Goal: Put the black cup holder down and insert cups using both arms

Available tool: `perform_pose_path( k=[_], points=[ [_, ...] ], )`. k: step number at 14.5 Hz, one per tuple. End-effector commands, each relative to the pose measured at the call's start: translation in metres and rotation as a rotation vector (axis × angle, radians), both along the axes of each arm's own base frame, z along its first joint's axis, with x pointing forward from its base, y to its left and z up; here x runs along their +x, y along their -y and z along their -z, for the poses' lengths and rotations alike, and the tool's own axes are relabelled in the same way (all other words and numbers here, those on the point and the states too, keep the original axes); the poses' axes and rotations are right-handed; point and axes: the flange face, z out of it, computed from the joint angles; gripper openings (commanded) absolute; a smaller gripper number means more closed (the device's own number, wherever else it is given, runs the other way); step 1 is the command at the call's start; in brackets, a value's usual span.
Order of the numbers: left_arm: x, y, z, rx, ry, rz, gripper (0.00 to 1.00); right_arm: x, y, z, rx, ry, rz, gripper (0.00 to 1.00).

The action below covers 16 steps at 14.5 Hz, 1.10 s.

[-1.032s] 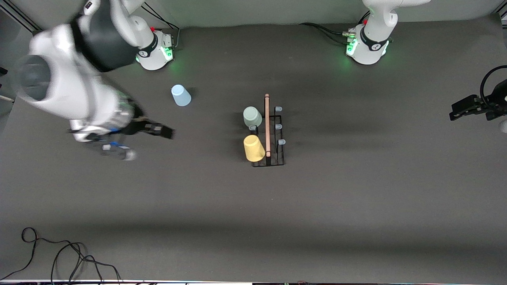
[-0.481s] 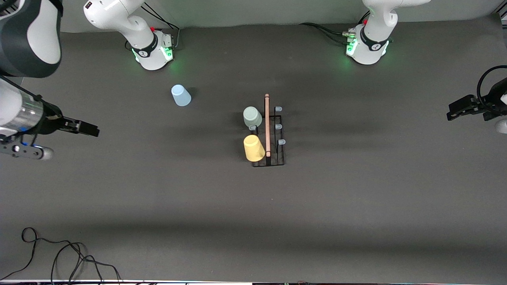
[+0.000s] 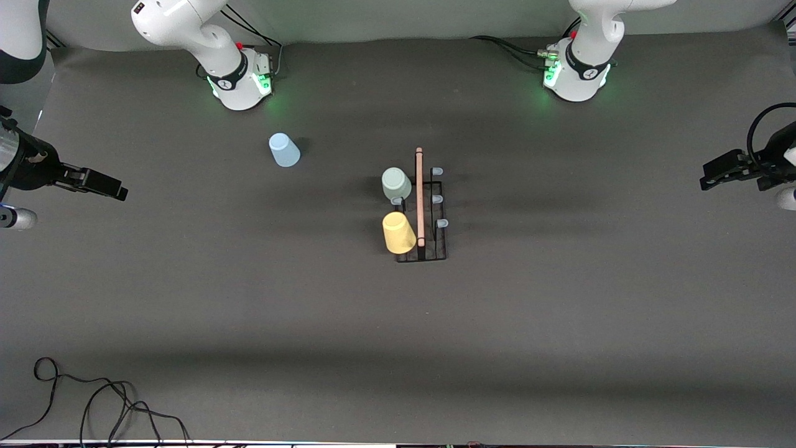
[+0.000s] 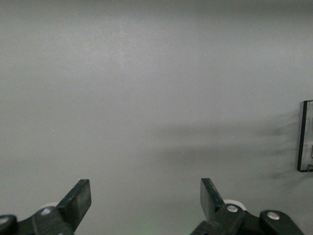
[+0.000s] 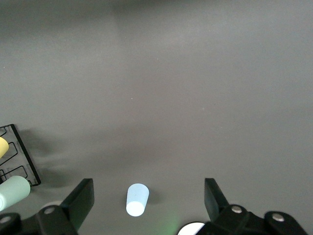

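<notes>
Pulling back from mid-table, the right gripper (image 3: 102,186) now hangs at its own end, jaws wide and empty; the left gripper (image 3: 721,174) waits at its end, also wide and empty; neither is near the rack (image 3: 429,252), which stands well apart from both with grey-green cup (image 3: 395,183) and yellow cup (image 3: 398,233) on pegs; the blue cup (image 3: 284,150), loose and nearest the right gripper, looks next. Both arms are cut off; pegs under cups are hidden.

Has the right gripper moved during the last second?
Yes. The right gripper has pulled away from the light blue cup, toward the right arm's end of the table.
</notes>
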Motion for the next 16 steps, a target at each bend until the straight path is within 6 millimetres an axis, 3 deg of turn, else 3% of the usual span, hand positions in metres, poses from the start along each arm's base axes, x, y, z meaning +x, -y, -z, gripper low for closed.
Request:
perform_pose_path(
  k=[1,4,6,7,16],
  points=[
    [-0.007,0.028,-0.025,-0.002,0.005,-0.043,1.00,-0.003,-0.001,0.001,-0.008,-0.008,-0.024,1.00],
    [-0.011,0.038,-0.044,-0.001,0.000,-0.038,1.00,-0.003,-0.001,0.002,-0.009,-0.011,-0.018,1.00],
    [-0.012,0.038,-0.043,-0.001,-0.006,-0.036,1.00,-0.004,0.000,0.004,-0.006,-0.018,-0.017,1.00],
    [-0.013,0.038,-0.043,-0.001,-0.008,-0.034,1.00,-0.004,0.012,0.005,0.001,-0.020,0.001,1.00],
    [-0.012,0.038,-0.041,0.001,-0.011,-0.033,1.00,-0.009,0.005,0.006,0.016,-0.032,-0.041,1.00]
  ],
)
